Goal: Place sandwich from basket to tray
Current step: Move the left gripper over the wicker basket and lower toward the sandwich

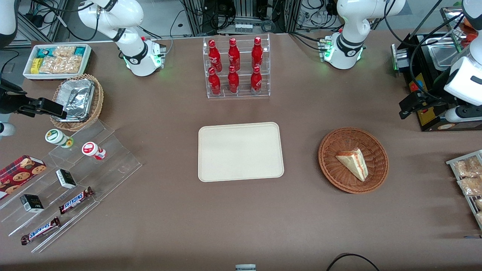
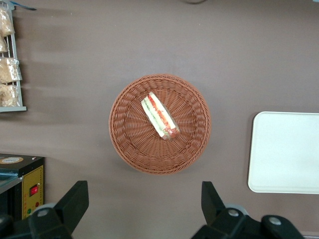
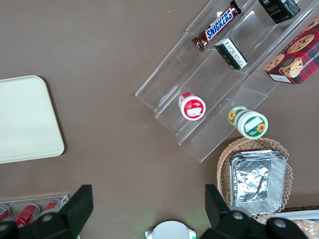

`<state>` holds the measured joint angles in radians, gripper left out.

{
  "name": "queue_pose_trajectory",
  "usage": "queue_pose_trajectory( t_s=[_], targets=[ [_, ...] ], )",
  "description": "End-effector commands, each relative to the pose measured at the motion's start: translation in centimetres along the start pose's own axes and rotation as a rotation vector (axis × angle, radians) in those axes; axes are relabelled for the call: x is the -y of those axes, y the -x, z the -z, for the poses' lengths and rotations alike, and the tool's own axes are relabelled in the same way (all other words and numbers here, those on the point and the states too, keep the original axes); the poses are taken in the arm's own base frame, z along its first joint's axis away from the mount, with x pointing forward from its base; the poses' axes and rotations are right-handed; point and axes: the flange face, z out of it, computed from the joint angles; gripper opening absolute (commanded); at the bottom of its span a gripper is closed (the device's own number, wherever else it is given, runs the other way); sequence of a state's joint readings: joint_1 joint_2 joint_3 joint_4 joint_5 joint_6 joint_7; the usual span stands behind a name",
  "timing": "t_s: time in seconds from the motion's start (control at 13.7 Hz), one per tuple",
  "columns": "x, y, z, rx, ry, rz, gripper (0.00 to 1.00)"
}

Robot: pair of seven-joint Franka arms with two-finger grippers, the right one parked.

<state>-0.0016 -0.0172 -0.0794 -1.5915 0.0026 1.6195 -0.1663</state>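
Right now the sandwich (image 1: 353,162) lies on its side in the middle of the basket (image 1: 333,165), a pale wedge with its red and green cut edge showing in the left wrist view (image 2: 159,115) — untouched, with the whole transfer yet to do. The basket (image 2: 124,124) is shallow and sits loose on the tabletop (image 1: 241,218), so a descent that lands off-centre could clip the woven rim and shove or tip it. The wedge looks soft and clear-wrapped; I judge that a pinch across the slanted faces could let it slip out, or squash the filling if it closes too hard. The tool (image 2: 144,211) hangs high above the basket, its two fingers (image 2: 74,199) spread wide apart and holding nothing. The tray (image 1: 241,151) lies bare, well apart from the basket toward the parked arm's end — a weak grip could drop the wedge on the brown surface between them.
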Motion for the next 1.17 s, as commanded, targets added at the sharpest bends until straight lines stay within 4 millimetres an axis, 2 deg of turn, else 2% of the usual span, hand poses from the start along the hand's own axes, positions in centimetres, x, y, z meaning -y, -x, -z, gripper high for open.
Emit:
queue_pose_trajectory(
  t_s=[0.0, 0.15, 0.37, 0.51, 0.73, 0.95, 1.02, 1.1],
  targets=[
    [0.4, 0.3, 0.6, 0.024, -0.010, -0.056, 1.00],
    [0.6, -0.1, 0.3, 0.028, -0.008, -0.064, 1.00],
    [0.7, -0.8, -2.2, 0.065, -0.014, -0.055, 1.00],
    [0.6, -1.6, -5.4, 0.079, -0.016, -0.044, 1.00],
    [-0.1, -1.2, -10.8, 0.034, -0.023, 0.040, 1.00],
    [-0.7, -0.8, -15.5, -0.030, -0.007, 0.229, 1.00],
    [-1.7, -0.2, -17.2, -0.057, 0.004, 0.294, 1.00],
    [-1.9, 0.4, -19.0, -0.079, 0.016, 0.343, 1.00]
  ],
)
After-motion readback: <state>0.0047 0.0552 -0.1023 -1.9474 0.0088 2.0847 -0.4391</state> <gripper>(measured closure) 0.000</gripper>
